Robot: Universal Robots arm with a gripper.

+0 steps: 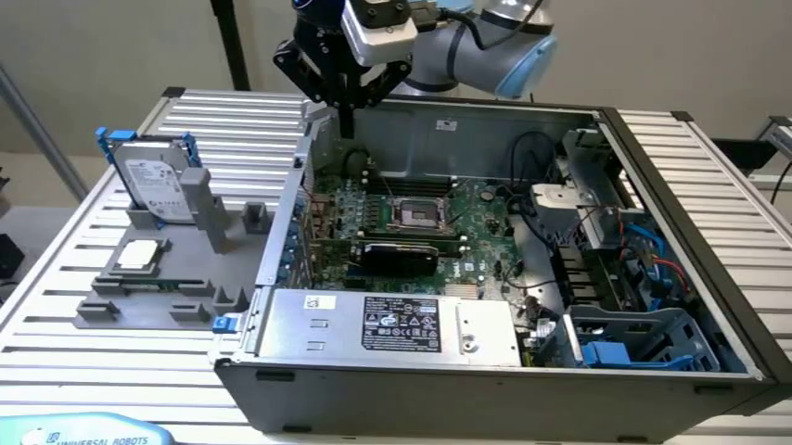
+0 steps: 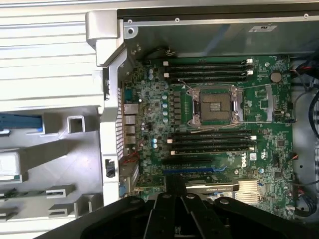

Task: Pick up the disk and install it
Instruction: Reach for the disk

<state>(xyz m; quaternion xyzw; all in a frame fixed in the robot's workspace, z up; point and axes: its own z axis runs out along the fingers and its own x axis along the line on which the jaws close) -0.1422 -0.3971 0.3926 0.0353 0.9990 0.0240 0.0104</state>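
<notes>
The disk point(image 1: 161, 188), silver-grey with a white label and a blue carrier frame, stands upright in a grey fixture point(image 1: 185, 278) on the table at the exterior view's left. A strip of its blue carrier point(image 2: 20, 122) shows at the edge of the wrist view. My gripper point(image 1: 351, 125) hangs above the back left corner of the open computer case point(image 1: 495, 120), well apart from the disk. Its black fingers point(image 2: 175, 204) look shut with nothing between them, over the motherboard point(image 2: 214, 124).
A small square silver chip point(image 1: 136, 255) lies on the grey fixture in front of the disk. Inside the case are a silver power supply box point(image 1: 384, 324), cables, and a blue plastic drive bay point(image 1: 644, 338) at the front right. The slatted table point(image 1: 74, 232) surrounds everything.
</notes>
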